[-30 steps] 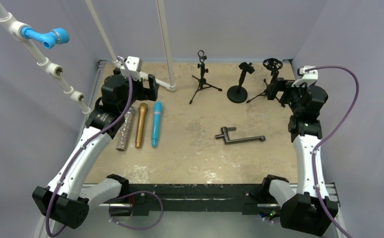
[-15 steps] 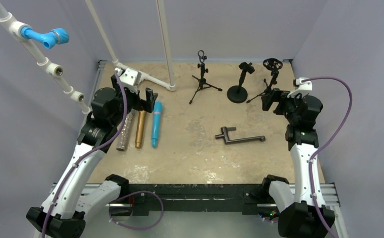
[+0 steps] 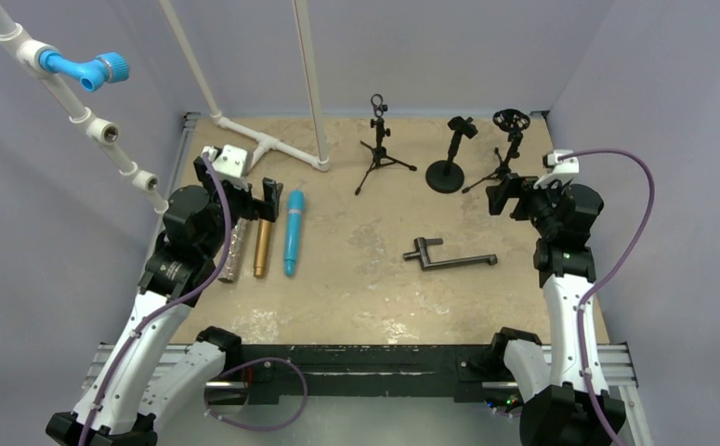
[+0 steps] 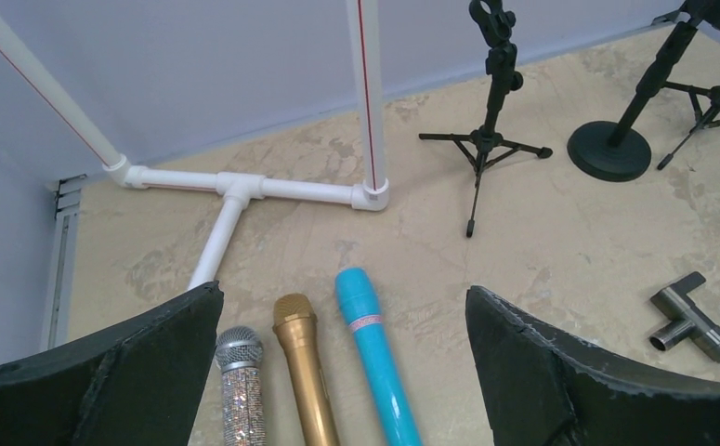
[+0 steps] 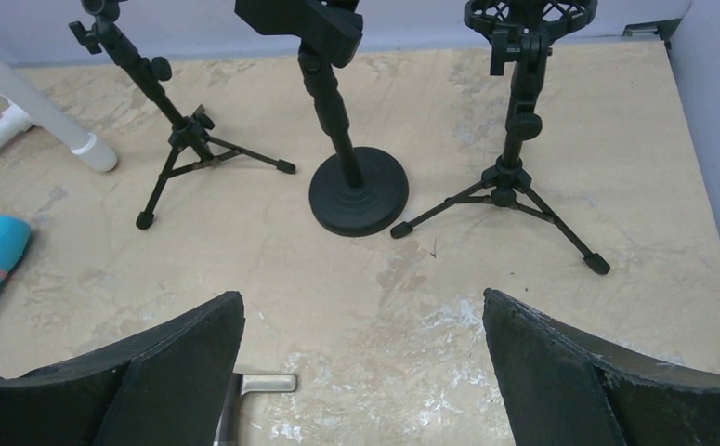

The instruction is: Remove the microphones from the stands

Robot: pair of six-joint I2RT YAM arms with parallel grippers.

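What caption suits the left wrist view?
Open left gripper facing silver microphone, gold microphone and blue microphone lying flat; tripod stand behind.

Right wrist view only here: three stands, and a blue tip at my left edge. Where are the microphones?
Observer: Three lie side by side on the left of the table: silver microphone, gold microphone, blue microphone.
Operator: Is the left gripper holding one?
Observer: No. The left gripper is open over their heads, holding nothing.
Operator: The leftmost stand's top is cut off for me. Anything in it?
Observer: No, the clip on the leftmost stand is empty.
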